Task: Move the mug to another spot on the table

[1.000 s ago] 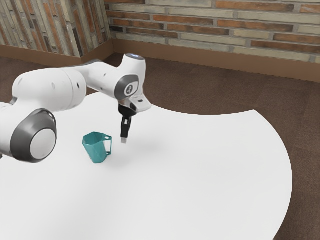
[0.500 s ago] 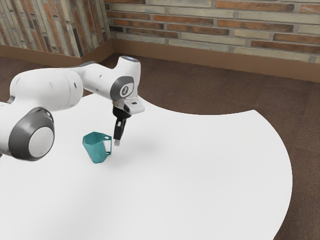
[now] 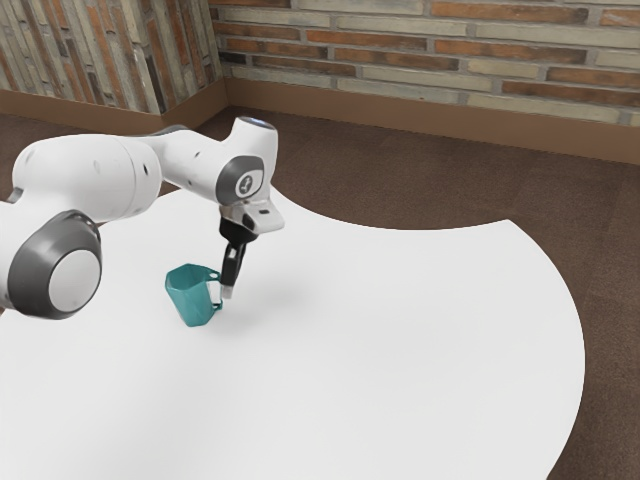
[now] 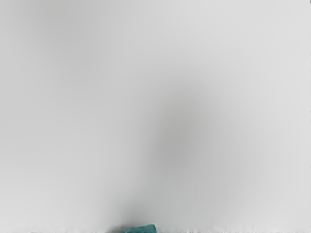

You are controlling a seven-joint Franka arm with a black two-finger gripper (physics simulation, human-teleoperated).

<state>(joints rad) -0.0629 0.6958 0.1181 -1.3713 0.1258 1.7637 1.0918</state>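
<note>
Hand (image 3: 229, 292), opening unclear, hangs beside teal mug (image 3: 190, 298) on white table (image 3: 400, 350); brick walls (image 3: 450, 40).

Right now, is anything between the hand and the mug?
Nothing visible stands between them. The hand hangs close beside the mug, on its handle side, toward the exterior view's right.
</note>
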